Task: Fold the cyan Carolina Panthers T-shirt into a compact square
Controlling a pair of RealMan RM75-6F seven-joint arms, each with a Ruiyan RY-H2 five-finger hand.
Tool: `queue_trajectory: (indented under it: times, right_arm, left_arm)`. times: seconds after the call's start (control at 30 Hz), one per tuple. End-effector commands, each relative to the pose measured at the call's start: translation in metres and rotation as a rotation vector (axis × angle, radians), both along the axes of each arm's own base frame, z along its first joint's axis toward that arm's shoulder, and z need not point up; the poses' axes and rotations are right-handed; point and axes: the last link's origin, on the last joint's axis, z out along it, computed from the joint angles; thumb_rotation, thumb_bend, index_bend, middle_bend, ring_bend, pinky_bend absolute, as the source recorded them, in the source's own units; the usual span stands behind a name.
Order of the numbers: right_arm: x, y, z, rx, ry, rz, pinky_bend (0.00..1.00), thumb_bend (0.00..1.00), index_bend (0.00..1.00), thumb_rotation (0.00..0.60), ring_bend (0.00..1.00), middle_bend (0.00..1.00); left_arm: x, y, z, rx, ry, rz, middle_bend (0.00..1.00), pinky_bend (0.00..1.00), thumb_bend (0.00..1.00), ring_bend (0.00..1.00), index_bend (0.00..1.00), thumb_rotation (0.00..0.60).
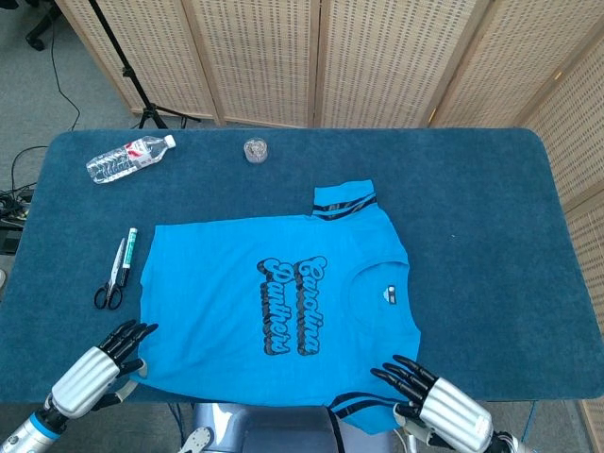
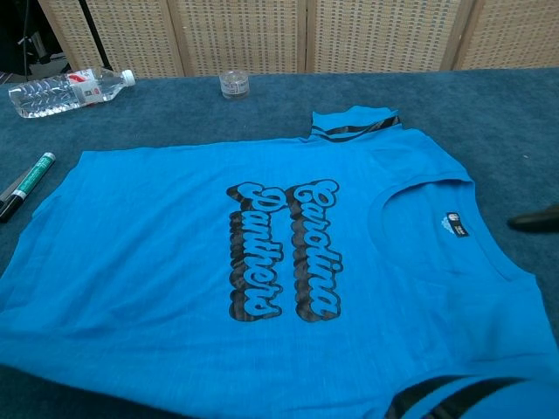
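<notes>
T-shirt [image 1: 274,307] spread flat, logo up; left robot hand [image 1: 99,363], right robot hand [image 1: 439,401] spread wide, empty.

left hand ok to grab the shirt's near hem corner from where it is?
Probably yes. The left hand sits open at the shirt's near-left corner, fingertips at the hem, nothing between them. The scissors and marker lie farther up the table, out of the way.
</notes>
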Motion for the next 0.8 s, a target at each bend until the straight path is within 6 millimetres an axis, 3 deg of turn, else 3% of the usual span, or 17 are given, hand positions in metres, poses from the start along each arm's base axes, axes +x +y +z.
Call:
queue_trajectory:
  times: [0.03, 0.53, 0.8]
  right_arm:
    - [0.006, -0.021, 0.010, -0.039, -0.040, -0.046, 0.00, 0.52, 0.67, 0.600, 0.00, 0.03]
    - [0.029, -0.103, 0.045, -0.079, -0.156, -0.235, 0.00, 0.52, 0.67, 0.600, 0.00, 0.03]
    - [0.040, -0.146, 0.051, -0.111, -0.161, -0.307, 0.00, 0.52, 0.67, 0.600, 0.00, 0.03]
  left_arm:
    - [0.008, 0.018, 0.006, 0.043, 0.003, 0.006, 0.00, 0.00, 0.54, 0.00, 0.77, 0.600]
    - [0.047, 0.099, 0.025, 0.225, 0.037, 0.071, 0.00, 0.00, 0.54, 0.00, 0.77, 0.600]
    - [0.062, 0.131, 0.026, 0.256, 0.071, 0.116, 0.00, 0.00, 0.54, 0.00, 0.78, 0.600]
